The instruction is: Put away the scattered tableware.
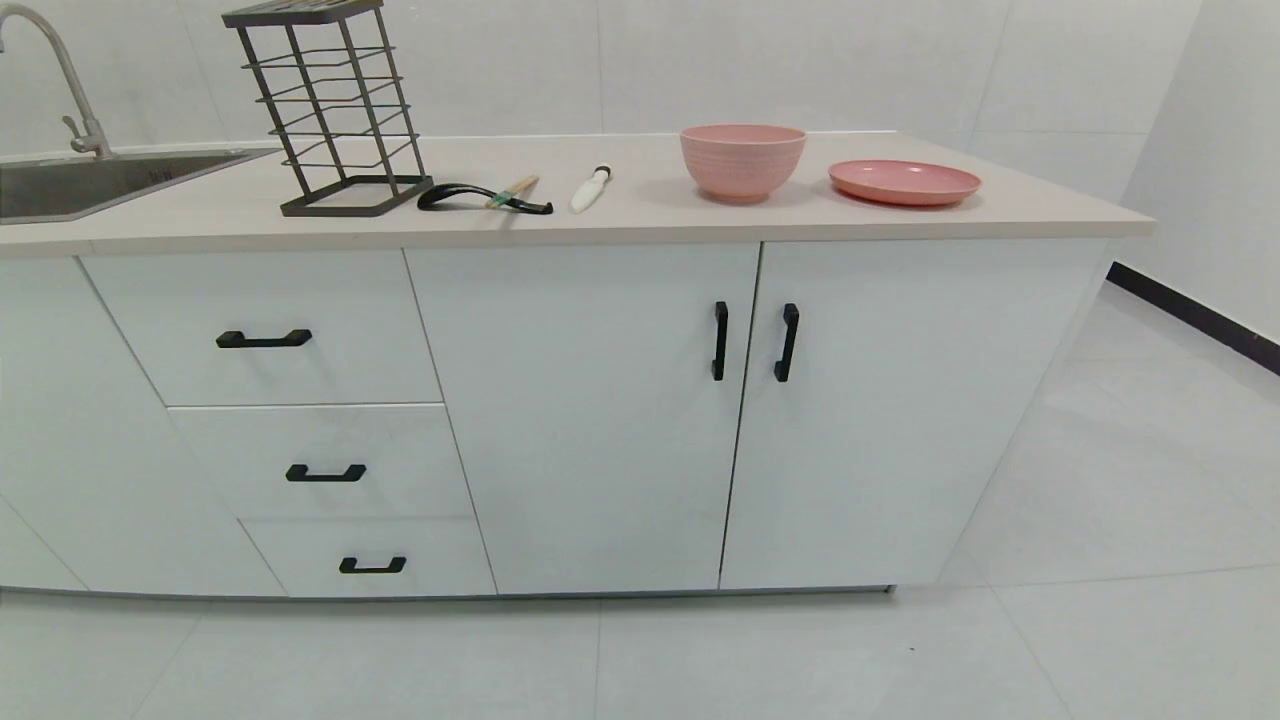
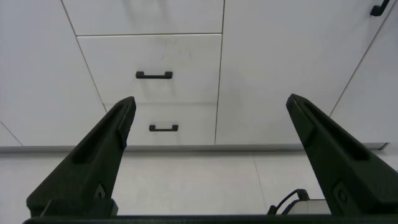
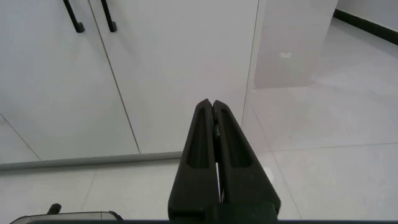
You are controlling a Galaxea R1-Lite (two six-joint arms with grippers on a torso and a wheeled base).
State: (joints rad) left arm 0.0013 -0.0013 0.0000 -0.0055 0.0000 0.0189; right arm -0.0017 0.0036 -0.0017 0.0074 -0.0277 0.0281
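Left hand (image 2: 211, 102) stood with its fingers wide apart, holding nothing, low before the drawers (image 2: 154, 75). Right hand (image 3: 212, 107) was pressed together, also holding nothing, low before the cabinet doors (image 3: 180, 62). Judged: the task had not begun and every item remained to be put away. On the desk (image 1: 200, 215), left to right, lay the wire rack (image 1: 330, 110), a black ladle (image 1: 470, 196), a wooden-handled utensil (image 1: 518, 188) crossing it, a white utensil (image 1: 592, 188), the pink bowl (image 1: 743, 160) and the pink plate (image 1: 904, 182). All sat above both hands and well apart from them.
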